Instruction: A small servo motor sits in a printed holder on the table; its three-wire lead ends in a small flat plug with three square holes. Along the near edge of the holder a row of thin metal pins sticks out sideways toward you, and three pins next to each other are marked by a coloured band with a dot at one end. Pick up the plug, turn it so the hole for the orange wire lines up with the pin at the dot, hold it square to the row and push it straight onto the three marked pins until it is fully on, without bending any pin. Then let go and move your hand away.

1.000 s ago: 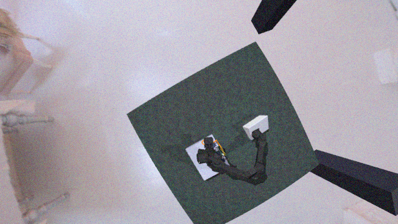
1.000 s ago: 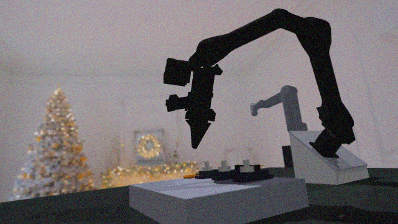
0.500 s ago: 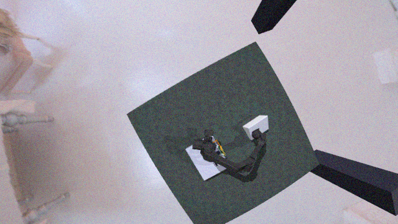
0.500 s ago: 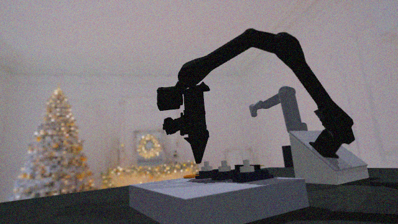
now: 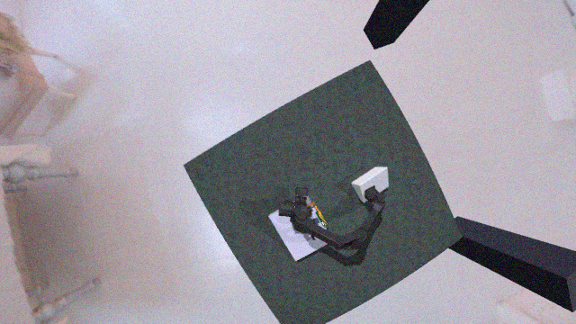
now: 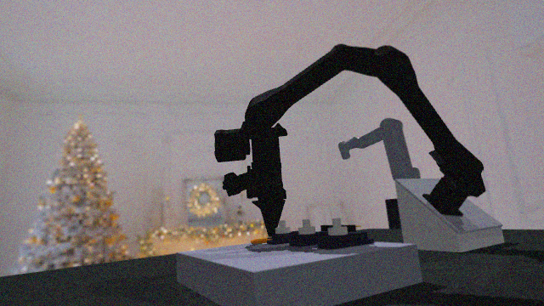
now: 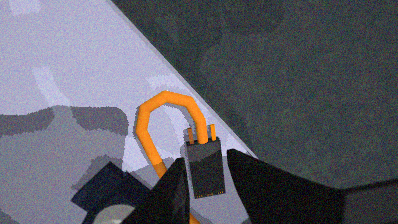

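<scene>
The plug (image 7: 206, 172) is small, dark and flat. It lies on the pale block (image 5: 293, 245) (image 6: 306, 274) (image 7: 95, 55), near its edge, with the wire end toward the top of the wrist view. An orange lead (image 7: 143, 119) (image 6: 259, 240) loops from it, with short orange stubs on either side. My gripper (image 7: 206, 160) (image 6: 271, 235) points down and is open, one finger on each side of the plug, with gaps showing. A dark servo body (image 7: 107, 187) with a pale round top is left of the plug. The pins and their coloured band cannot be made out.
Several dark bodies with pale tops stand on the block, one servo (image 6: 344, 239) toward the right in the exterior view. The dark green table (image 5: 315, 121) carries the arm's white wedge base (image 5: 380, 176) (image 6: 414, 221). Black beams (image 5: 508, 252) lie beyond the table's corner.
</scene>
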`<state>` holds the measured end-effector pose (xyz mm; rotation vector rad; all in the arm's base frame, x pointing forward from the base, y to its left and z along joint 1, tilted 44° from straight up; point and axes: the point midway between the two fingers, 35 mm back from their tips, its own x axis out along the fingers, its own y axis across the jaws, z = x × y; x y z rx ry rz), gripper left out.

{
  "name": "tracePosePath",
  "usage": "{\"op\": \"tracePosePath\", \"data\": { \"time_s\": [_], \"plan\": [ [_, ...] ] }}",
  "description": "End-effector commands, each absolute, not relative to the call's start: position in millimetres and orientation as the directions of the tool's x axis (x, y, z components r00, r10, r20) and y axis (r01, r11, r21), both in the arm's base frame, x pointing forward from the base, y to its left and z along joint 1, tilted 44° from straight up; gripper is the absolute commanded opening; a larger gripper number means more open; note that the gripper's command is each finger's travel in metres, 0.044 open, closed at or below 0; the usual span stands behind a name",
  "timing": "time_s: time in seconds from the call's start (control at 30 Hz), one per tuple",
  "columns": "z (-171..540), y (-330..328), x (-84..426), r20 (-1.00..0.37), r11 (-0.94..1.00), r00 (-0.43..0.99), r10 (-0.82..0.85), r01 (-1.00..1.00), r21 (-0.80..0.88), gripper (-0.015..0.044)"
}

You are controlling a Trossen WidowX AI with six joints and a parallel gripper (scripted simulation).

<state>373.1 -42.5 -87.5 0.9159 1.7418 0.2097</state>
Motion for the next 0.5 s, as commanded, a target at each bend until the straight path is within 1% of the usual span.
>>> {"op": "tracePosePath", "data": {
  "time_s": [0.0,0.07,0.17,0.33,0.47],
  "plan": [
    [-91.8,-37.9,371.7,-0.735,0.680,-0.098,0.671,0.477,0.557,0.0115],
    [-92.6,-37.2,371.5,-0.735,0.680,-0.098,0.671,0.477,0.557,0.0115],
    [-92.6,-37.2,371.5,-0.735,0.680,-0.098,0.671,0.477,0.557,0.0036],
    [-92.6,-37.2,371.5,-0.735,0.680,-0.098,0.671,0.477,0.557,0.0003],
    [-86.0,-43.8,373.2,-0.736,0.681,-0.098,0.670,0.477,0.556,0.0000]
  ]
}}
